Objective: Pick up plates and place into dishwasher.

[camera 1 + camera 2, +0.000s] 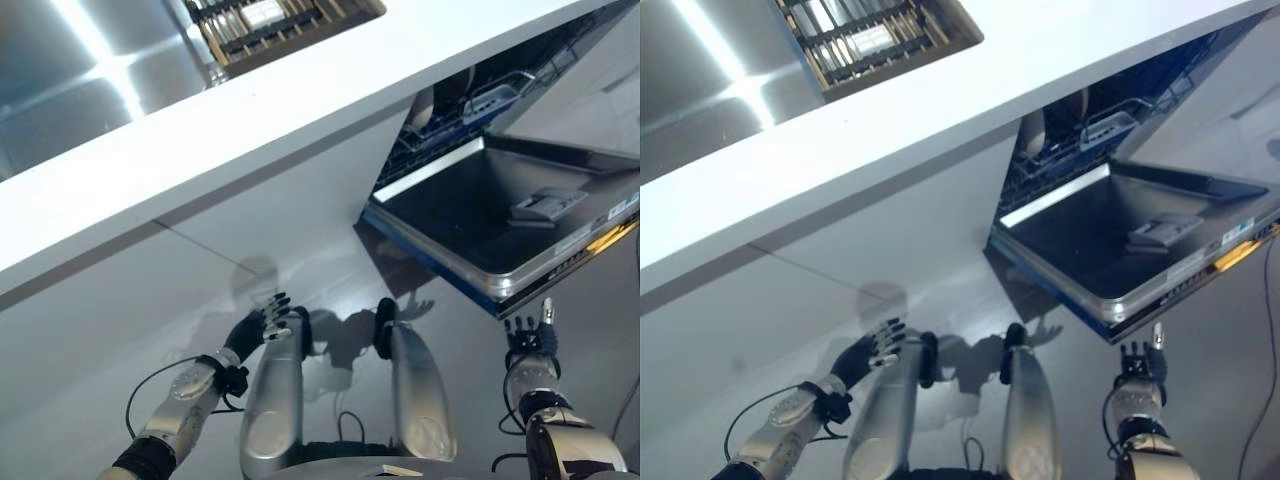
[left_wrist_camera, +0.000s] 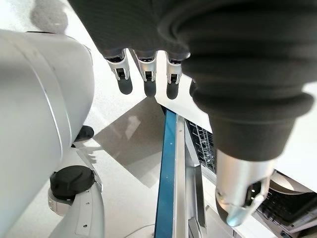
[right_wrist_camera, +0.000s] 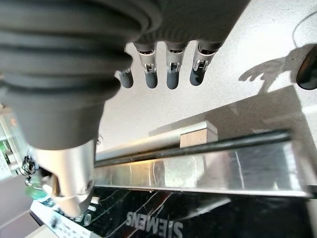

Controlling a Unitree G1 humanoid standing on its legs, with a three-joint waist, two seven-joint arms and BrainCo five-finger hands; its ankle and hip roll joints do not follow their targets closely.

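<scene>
Hanging low with fingers straight and empty, the left hand [image 1: 258,328] and right hand [image 1: 528,338] flank the open stainless-steel dishwasher door [image 1: 500,215]. A pale round plate [image 1: 424,106] stands in the dark wire rack [image 1: 440,125] under the long white counter [image 1: 250,130], and taking hold of the door with the right hand looks next.

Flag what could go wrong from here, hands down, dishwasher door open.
1. The open dishwasher door juts out low just ahead of the right hand; raising that arm may clip its front edge.
2. Both hands are empty; the left hand hangs open by the white cabinet front. The dish rack sits up on the counter, so it is a long reach up past the counter's edge.
</scene>
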